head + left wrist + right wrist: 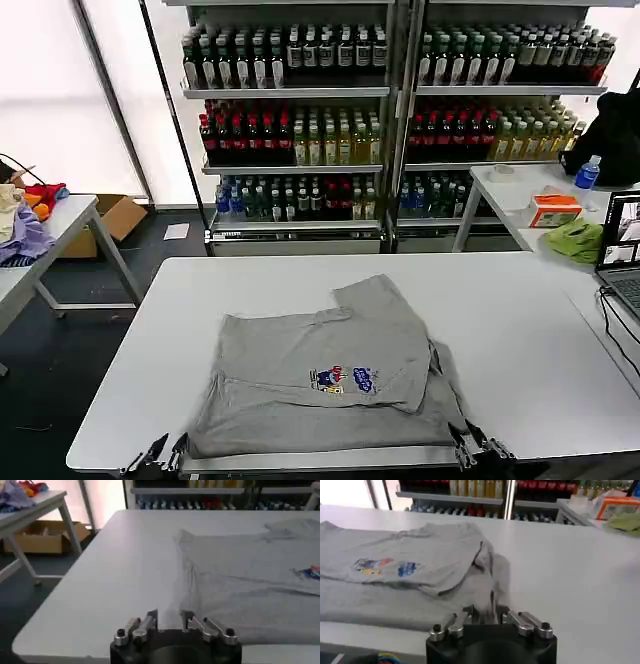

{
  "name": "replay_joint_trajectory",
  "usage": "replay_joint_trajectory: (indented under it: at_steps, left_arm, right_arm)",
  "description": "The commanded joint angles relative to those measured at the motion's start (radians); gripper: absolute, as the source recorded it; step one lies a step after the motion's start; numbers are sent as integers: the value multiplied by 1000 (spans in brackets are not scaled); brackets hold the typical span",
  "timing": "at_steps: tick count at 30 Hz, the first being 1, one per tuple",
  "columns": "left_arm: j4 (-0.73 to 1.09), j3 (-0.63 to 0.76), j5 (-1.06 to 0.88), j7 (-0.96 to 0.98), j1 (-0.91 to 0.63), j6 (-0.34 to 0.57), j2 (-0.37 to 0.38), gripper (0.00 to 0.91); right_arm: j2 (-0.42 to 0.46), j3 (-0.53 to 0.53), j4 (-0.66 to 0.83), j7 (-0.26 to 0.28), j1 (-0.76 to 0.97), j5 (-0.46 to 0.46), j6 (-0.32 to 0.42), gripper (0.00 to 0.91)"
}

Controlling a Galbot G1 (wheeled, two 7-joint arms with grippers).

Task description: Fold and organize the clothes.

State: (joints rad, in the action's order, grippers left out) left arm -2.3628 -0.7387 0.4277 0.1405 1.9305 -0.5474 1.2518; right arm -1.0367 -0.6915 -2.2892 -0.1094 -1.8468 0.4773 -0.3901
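A light grey shirt [325,385] lies on the white table [520,330], in the lower middle of the head view. It is partly folded. One flap is turned over the top, so the small colourful print [342,379] faces up near the middle of the shirt. A sleeve pokes out toward the upper right part of the cloth.

The left gripper [160,455] sits at the lower left of the head view, right at the near left corner of the shirt. In the left wrist view its fingers [145,625] are close together with a bit of grey cloth bunched up between them, so it is pinching the shirt.

The right gripper [480,445] sits at the lower right of the head view, at the near right corner of the shirt. In the right wrist view its fingers [517,620] also squeeze a fold of the grey cloth.

Shelves of bottles [300,120] stand behind the table. A lime-green cloth [575,240] lies on a side table at the right edge.
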Motion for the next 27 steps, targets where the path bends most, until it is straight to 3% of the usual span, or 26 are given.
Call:
replay_joint_trajectory:
  at_steps: [1, 5, 9, 11, 13, 20, 27]
  left_arm:
    - [-54, -130, 117, -21, -37, -31, -84, 907]
    - [23, -89, 155, -95, -217, -30, -193, 907]
    - [204, -1, 172, -191, -408, -30, -271, 907]
    - [296, 67, 188, -228, -530, -29, -294, 907]
    - [376, 153, 225, -228, -619, -28, -316, 907]
    - [655, 399, 259, -280, -920, -6, -368, 907]
    - [866, 539, 262, -309, -1111, 6, -364, 907]
  right_arm:
    - [40, -143, -24, 14, 83, 113, -29, 907]
    - [88, -57, 79, 103, 375, 66, -109, 907]
    - [67, 64, 236, 258, 668, -9, -190, 907]
    - [42, 174, 367, 315, 819, -64, -189, 907]
    - [24, 247, 468, 346, 929, -131, -188, 907]
    - [-53, 423, 840, 448, 1187, -141, -187, 907]
    - [-121, 522, 1132, 477, 1354, -134, -179, 907]
